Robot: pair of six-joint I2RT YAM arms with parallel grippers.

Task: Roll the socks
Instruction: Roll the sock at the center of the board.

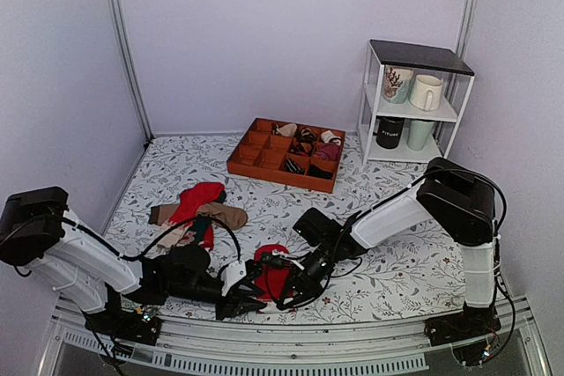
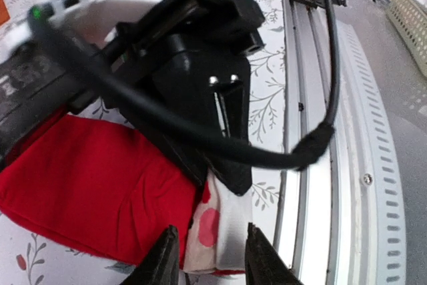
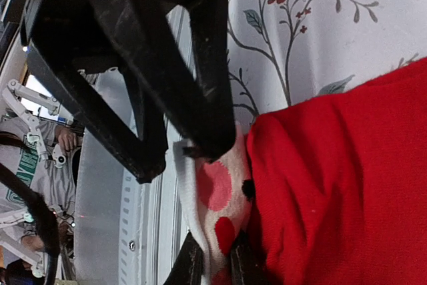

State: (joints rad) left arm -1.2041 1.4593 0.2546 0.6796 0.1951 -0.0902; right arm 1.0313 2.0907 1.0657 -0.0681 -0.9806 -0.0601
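Note:
The socks (image 1: 270, 263) lie as a bright red bundle near the table's front edge, between both grippers. Their whitish cuff (image 2: 227, 228) with red dots sticks out toward the rail. In the left wrist view, my left gripper (image 2: 210, 261) is open, its fingers either side of the cuff with a little room. My right gripper (image 3: 217, 268) is shut on the cuff (image 3: 217, 191), pinching it beside the red body (image 3: 333, 185). From above, the left gripper (image 1: 249, 298) and right gripper (image 1: 289, 292) meet tip to tip at the socks' near end.
A heap of red, brown and beige socks (image 1: 198, 209) lies left of centre. An orange compartment tray (image 1: 264, 173) with rolled bundles sits further back. A white shelf (image 1: 370, 103) with mugs stands at the back right. The metal rail (image 1: 308, 336) runs just below the grippers.

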